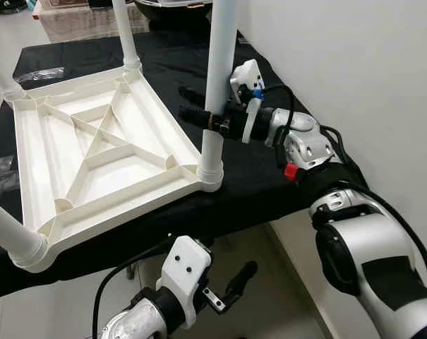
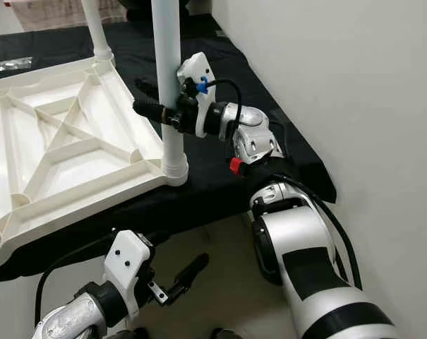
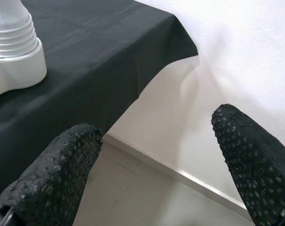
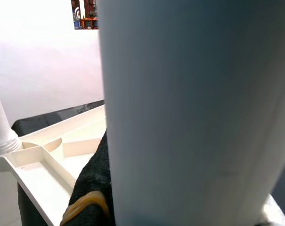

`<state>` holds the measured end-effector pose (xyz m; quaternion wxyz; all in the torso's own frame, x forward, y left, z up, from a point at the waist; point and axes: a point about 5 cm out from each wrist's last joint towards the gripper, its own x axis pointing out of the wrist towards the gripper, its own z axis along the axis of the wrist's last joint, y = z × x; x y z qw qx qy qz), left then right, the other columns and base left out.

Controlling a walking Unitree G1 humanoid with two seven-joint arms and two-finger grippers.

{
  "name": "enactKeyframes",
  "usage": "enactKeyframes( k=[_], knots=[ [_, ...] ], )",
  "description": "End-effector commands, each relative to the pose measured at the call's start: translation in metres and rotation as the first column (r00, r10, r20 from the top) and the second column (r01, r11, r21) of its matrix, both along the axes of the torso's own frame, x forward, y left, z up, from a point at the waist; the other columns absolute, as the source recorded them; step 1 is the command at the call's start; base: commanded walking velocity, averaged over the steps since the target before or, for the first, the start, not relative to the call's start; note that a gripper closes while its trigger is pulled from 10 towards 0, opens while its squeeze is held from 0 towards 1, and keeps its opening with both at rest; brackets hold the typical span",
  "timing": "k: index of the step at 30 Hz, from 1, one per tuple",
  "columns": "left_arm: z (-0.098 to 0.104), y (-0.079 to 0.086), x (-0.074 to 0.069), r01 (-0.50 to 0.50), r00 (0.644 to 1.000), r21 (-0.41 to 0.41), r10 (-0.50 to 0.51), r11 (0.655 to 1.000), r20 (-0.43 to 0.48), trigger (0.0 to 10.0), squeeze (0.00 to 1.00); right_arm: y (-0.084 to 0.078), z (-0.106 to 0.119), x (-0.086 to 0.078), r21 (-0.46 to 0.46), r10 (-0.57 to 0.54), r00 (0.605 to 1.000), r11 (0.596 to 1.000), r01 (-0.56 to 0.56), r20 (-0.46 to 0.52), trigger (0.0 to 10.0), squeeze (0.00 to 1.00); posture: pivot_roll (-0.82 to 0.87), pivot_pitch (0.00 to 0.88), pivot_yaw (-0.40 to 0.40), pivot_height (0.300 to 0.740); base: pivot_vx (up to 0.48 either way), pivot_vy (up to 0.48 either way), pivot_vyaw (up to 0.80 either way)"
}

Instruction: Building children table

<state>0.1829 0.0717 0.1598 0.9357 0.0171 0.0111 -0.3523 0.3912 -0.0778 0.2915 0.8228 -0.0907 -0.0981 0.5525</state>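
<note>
Nearest, below the front edge of the worktop [image 1: 269, 191], the left end effector [image 1: 231, 286] hangs released over the floor; its wrist view shows two dotted black fingers [image 3: 52, 174] spread wide, with the black cloth's corner and the wall [image 3: 236, 56] between them. That view also catches the ribbed foot of a leg in its socket, cut off at the frame edge.

On the worktop's left part stands the tabletop [image 1: 93, 155], upside down, ribs showing, on the black cloth. Its near left corner carries a leg [image 1: 12, 236] cut off by the frame. The front right leg [image 1: 217, 92] rises upright from its corner socket, its top out of frame. The right end effector [image 1: 199, 113] is clenched around this leg partway up, reaching in from the wall side. Its wrist view is almost blocked by the pale leg, blurred and close; one black finger [image 4: 93, 183] peeks beside it, and the ribbed tabletop lies beyond.

At the far right corner another leg [image 1: 125, 35] stands, also cropped.
</note>
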Motion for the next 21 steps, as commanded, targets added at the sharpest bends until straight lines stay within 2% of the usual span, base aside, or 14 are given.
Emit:
enactKeyframes(
  k=[1, 4, 8, 13, 18, 20, 21],
  knots=[
    [-0.004, 0.001, -0.001, 0.003, 1.0, 0.004, -0.003, 1.0, -0.021, 10.0, 0.0, -0.003, -0.05, 0.0, -0.149, -0.029, 0.988, 0.989, 0.006, -0.151, 10.0, 0.0, 0.09, 0.252, -0.039, 0.74, 0.0, 0.0, 0.0],
    [-0.004, 0.001, -0.001, 0.003, 1.0, 0.005, -0.003, 1.0, -0.021, 10.0, 0.0, 0.001, -0.05, 0.003, -0.17, -0.095, 0.983, 0.983, 0.068, -0.16, 10.0, 0.0, 0.09, 0.251, -0.044, 0.74, 0.0, 0.0, 0.0],
    [-0.003, 0.0, 0.001, -0.005, 1.0, 0.0, 0.005, 1.0, -0.017, 10.0, 0.0, 0.002, -0.056, 0.011, -0.21, -0.256, 0.945, 0.954, 0.213, -0.203, 10.0, 0.0, 0.08, 0.254, -0.049, 0.74, 0.0, 0.0, 0.0],
    [-0.002, 0.002, 0.004, -0.011, 1.0, 0.004, 0.011, 1.0, -0.006, 10.0, 0.0, -0.002, -0.063, 0.015, -0.235, -0.346, 0.915, 0.926, 0.296, -0.207, 10.0, 0.0, 0.08, 0.257, -0.049, 0.74, 0.0, 0.0, 0.0],
    [-0.001, 0.004, 0.005, -0.016, 1.0, 0.01, 0.016, 1.0, 0.001, 10.0, 0.0, -0.008, -0.06, 0.019, -0.206, -0.431, 0.879, 0.897, 0.391, -0.207, 10.0, 0.0, 0.08, 0.256, -0.053, 0.74, 0.0, 0.0, 0.0],
    [-0.001, 0.008, 0.008, -0.033, 0.999, 0.015, 0.033, 0.999, 0.007, 10.0, 0.0, -0.013, -0.057, 0.023, -0.171, -0.51, 0.834, 0.859, 0.482, -0.21, 10.0, 0.0, 0.08, 0.257, -0.051, 0.74, 0.0, 0.0, 0.0],
    [-0.001, 0.008, 0.008, -0.033, 0.999, 0.015, 0.033, 0.999, 0.007, 10.0, 0.0, -0.013, -0.057, 0.023, -0.171, -0.51, 0.834, 0.859, 0.482, -0.21, 10.0, 0.0, 0.08, 0.257, -0.051, 0.74, 0.0, 0.0, 0.0]
  ],
)
